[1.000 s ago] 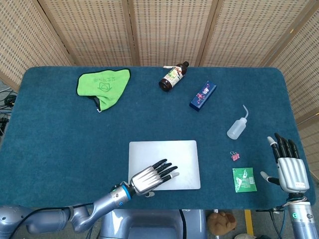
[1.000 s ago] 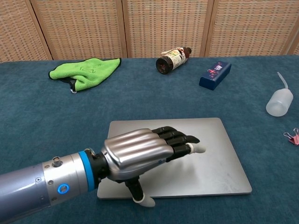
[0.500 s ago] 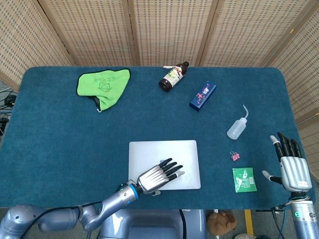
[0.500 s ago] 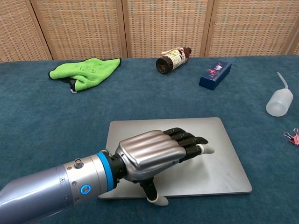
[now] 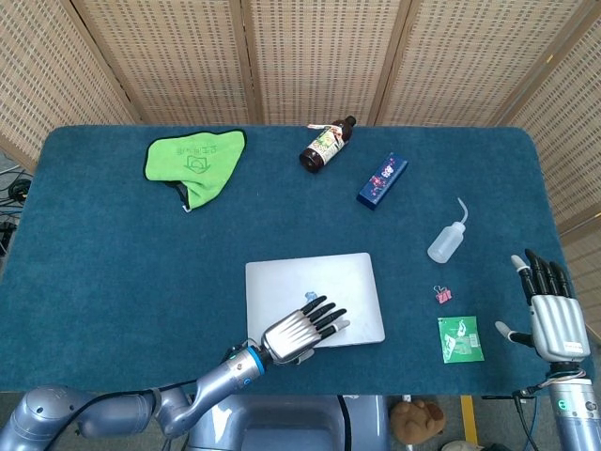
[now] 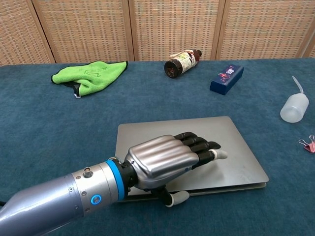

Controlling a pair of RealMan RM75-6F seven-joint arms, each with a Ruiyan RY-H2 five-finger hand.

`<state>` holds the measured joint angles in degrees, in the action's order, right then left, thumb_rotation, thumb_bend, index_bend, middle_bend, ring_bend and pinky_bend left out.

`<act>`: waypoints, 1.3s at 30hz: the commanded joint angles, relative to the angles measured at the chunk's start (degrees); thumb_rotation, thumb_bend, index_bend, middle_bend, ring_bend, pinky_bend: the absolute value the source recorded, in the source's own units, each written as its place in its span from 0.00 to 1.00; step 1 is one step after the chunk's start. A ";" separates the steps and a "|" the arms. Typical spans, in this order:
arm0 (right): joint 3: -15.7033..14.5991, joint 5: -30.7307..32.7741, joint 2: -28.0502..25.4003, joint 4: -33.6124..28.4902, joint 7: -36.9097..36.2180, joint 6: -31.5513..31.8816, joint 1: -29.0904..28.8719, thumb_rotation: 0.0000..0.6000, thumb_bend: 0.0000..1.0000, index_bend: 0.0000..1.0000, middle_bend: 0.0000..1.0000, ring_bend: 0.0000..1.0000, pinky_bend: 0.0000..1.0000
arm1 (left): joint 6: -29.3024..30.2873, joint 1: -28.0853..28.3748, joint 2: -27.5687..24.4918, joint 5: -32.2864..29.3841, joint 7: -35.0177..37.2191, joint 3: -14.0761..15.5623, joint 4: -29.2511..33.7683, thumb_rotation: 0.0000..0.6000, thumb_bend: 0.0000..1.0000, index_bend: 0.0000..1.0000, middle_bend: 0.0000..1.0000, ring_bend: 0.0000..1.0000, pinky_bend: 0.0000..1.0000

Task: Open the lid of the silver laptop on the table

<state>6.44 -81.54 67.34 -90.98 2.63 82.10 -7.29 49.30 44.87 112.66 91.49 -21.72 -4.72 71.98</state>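
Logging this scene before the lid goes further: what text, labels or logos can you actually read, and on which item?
None can be quoted.
Green microfibre cloth: dark printed logo with characters, too small.
Brown glass bottle lying on its side: illustrated label, blurred.
Dark blue rectangular box: pink-white print, unreadable.
Green square packet: white markings, too small.
Silver laptop: no marking legible on the lid.

Green cloth (image 5: 194, 163), brown bottle (image 5: 326, 144), blue box (image 5: 382, 180), squeeze bottle (image 5: 446, 239).

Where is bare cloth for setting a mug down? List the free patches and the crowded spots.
Free: the wide left stretch of the table between the green cloth and the laptop, and the strip between the laptop and the brown bottle.
Crowded: the right side, with squeeze bottle, binder clip, green packet and right hand.
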 commanded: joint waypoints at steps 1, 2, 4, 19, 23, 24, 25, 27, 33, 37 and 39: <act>-0.04 -0.02 -0.03 -0.03 -0.08 -0.01 0.02 1.00 0.00 0.01 0.00 0.00 0.00 | 0.82 -0.07 -0.01 -0.29 -1.09 -0.32 -0.11 1.00 0.49 0.00 0.00 0.00 0.00; -0.05 -0.02 -0.04 -0.04 -0.09 -0.01 0.03 1.00 0.00 0.01 0.00 0.00 0.00 | 1.01 -0.09 -0.03 -0.46 -1.47 -0.44 -0.12 1.00 0.49 0.00 0.00 0.00 0.00; -0.11 -0.05 -0.09 -0.08 -0.19 -0.03 0.05 1.00 0.00 0.01 0.00 0.00 0.00 | 1.53 -0.17 -0.09 -0.88 -2.44 -0.87 -0.11 1.00 0.49 0.00 0.00 0.00 0.00; -6.20 -7.11 -1.98 3.04 -7.53 -6.56 -1.60 1.00 0.45 0.19 0.20 0.08 0.20 | 3.44 1.07 -2.37 -4.86 -11.82 -6.06 3.97 1.00 0.49 0.00 0.00 0.00 0.00; -9.01 -11.38 -1.09 4.72 -11.26 -8.73 -2.78 1.00 0.61 0.26 0.27 0.16 0.24 | 3.33 1.43 -2.95 -6.05 -13.24 -6.71 4.58 1.00 0.49 0.00 0.00 0.00 0.00; -9.69 -12.69 -0.56 5.40 -12.71 -9.23 -3.27 1.00 0.63 0.27 0.29 0.18 0.24 | 3.35 1.54 -3.19 -6.50 -13.85 -6.96 4.73 1.00 0.49 0.00 0.00 0.00 0.00; -10.08 -13.45 -0.14 5.80 -13.71 -9.55 -3.61 1.00 0.66 0.28 0.32 0.20 0.25 | 3.36 1.60 -3.32 -6.82 -14.12 -7.09 4.89 1.00 0.49 0.00 0.00 0.00 0.00; -10.62 -14.39 1.02 7.09 -15.37 -10.50 -4.45 1.00 0.72 0.29 0.34 0.23 0.26 | 3.46 1.83 -3.68 -7.74 -14.63 -7.50 5.40 1.00 0.49 0.00 0.00 0.00 0.00; -10.82 -15.62 4.77 8.24 -15.92 -12.65 -6.78 1.00 0.97 0.29 0.34 0.23 0.28 | 3.63 2.49 -4.21 -9.34 -14.70 -7.51 6.01 1.00 0.49 0.00 0.00 0.00 0.00; -11.34 -16.91 7.00 8.92 -17.92 -13.72 -8.27 1.00 1.00 0.29 0.30 0.23 0.28 | 3.74 2.92 -4.41 -9.95 -14.63 -7.35 5.97 1.00 0.49 0.00 0.00 0.00 0.00; -11.29 -17.19 8.78 10.23 -17.54 -14.27 -8.98 1.00 1.00 0.29 0.29 0.23 0.28 | 3.85 3.12 -4.53 -10.24 -14.49 -7.19 5.92 1.00 0.49 0.00 0.00 0.00 0.00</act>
<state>-4.70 -98.18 74.69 -81.84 -15.06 68.56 -15.39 53.11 47.94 108.17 81.30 -36.25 -11.96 77.92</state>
